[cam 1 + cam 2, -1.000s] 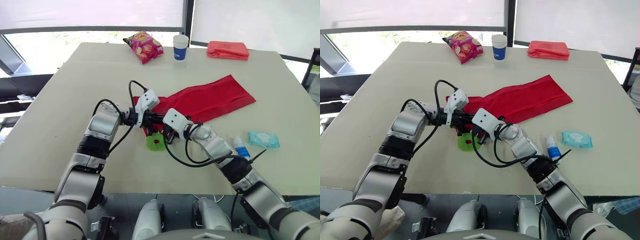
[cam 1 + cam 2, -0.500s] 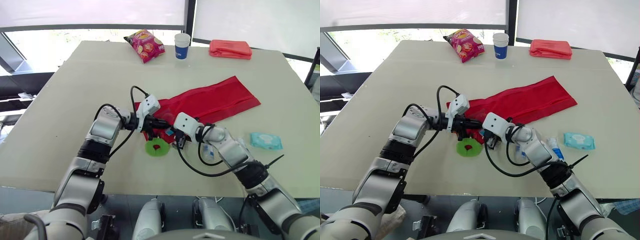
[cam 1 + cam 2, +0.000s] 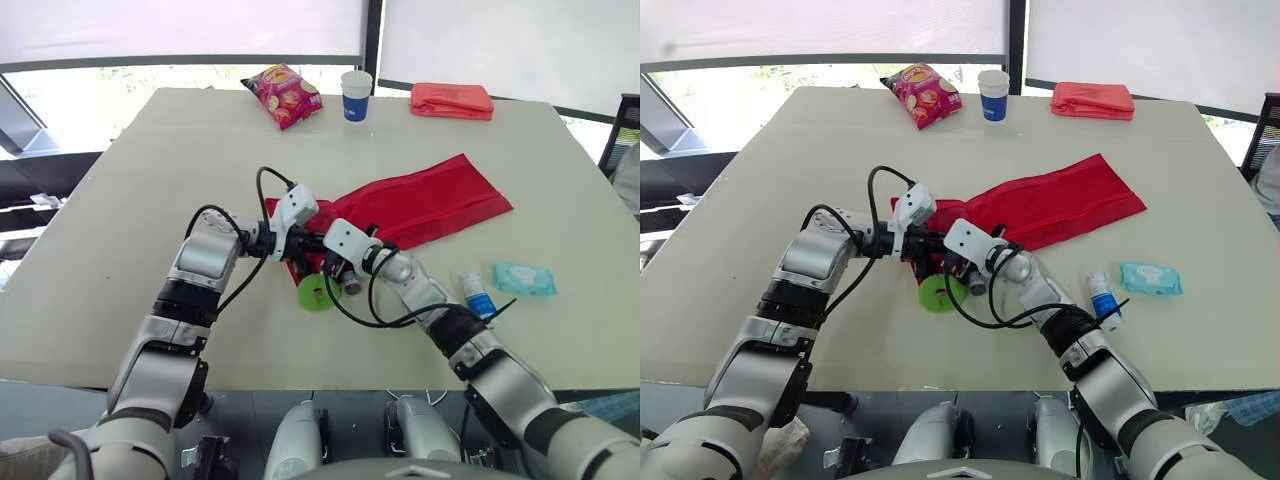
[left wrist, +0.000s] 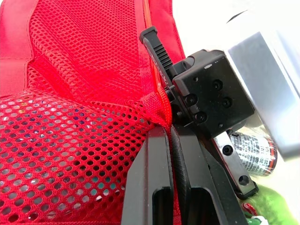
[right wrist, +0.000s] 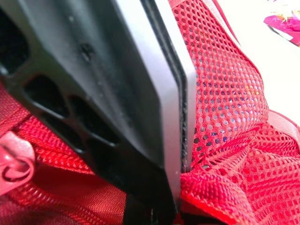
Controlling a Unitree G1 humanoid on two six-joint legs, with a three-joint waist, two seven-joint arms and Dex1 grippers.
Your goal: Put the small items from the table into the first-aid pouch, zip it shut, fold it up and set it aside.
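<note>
pouch [image 3: 420, 205]: red, spread flat mid-desk [image 3: 150, 170].
left tool [image 3: 303, 248]: clamped tight on the pouch's near mesh edge.
right tool [image 3: 335, 270]: at that same edge; its grip cannot be told.
green roll [image 3: 315, 296]: just beside both tools.

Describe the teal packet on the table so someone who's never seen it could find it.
Start at the beige table and its long red pouch. Toward the robot's right of the pouch lie two small items; the teal packet is the flat, squarish outer one, unlike the slim white-and-blue tube.
</note>
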